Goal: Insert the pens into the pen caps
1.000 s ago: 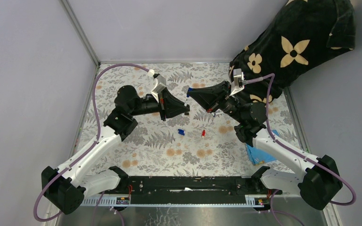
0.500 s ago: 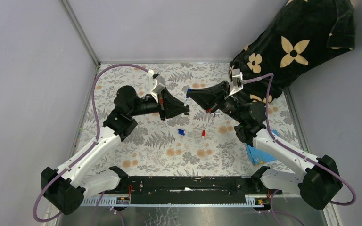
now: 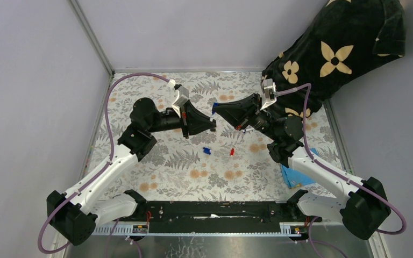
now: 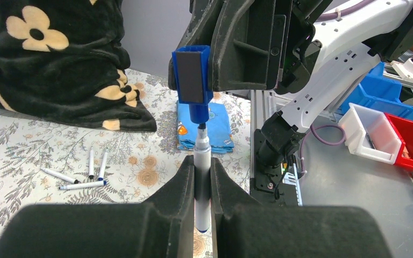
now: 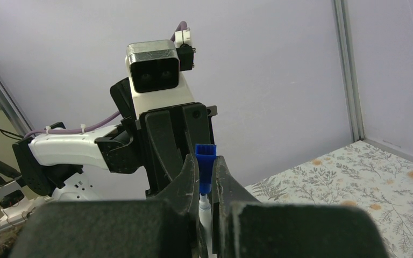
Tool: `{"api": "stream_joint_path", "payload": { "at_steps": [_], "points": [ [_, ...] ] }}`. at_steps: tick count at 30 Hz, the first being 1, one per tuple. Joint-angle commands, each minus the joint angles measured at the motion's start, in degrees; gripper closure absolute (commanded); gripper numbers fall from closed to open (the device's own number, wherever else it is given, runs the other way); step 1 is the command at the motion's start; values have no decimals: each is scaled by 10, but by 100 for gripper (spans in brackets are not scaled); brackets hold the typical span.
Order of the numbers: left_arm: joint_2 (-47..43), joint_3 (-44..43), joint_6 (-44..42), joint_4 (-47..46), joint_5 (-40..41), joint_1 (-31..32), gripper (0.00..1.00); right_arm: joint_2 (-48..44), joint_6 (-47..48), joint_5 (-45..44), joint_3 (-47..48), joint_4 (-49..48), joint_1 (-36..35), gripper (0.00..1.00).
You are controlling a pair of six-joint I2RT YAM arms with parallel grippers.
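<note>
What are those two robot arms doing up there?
They are putting a cap on a marker. The left gripper pinches a white pen, and the right gripper pinches a blue cap. The pen's tip is just at the cap's opening, not pushed home. A spare blue cap and a red cap lie on the table.

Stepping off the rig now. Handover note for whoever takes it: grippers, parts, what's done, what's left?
Left gripper: shut on a pen, tip pointing at the other arm.
Right gripper: shut on a blue cap, mouth facing that pen.
Pen tip is at the cap's mouth and not pushed home.
On the table: a spare blue cap and a red cap in the middle; four loose pens near the black flowered fabric, too small to tell if they are capped.
Done: nothing clearly finished.
Left: seat this pair, then the rest.
</note>
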State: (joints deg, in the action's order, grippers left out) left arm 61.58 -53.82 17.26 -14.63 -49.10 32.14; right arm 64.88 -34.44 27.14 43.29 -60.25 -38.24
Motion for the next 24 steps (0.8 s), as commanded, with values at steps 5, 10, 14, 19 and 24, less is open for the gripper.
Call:
{"api": "stream_joint_path", "payload": {
  "at_steps": [5,10,14,19,24],
  "points": [
    [-7,5,-2,-29,2,2,100,-1,-6,17,15,-20,1,100],
    [-7,5,-2,-29,6,2,100,0,-6,23,14,-15,1,100],
    [-8,6,-2,-29,8,2,100,1,-3,25,14,-9,1,100],
    [-9,5,-3,-27,10,2,100,2,-1,28,12,-3,1,100],
    [-8,6,-3,-26,17,2,100,5,-1,32,12,0,1,100]
  ]
}}
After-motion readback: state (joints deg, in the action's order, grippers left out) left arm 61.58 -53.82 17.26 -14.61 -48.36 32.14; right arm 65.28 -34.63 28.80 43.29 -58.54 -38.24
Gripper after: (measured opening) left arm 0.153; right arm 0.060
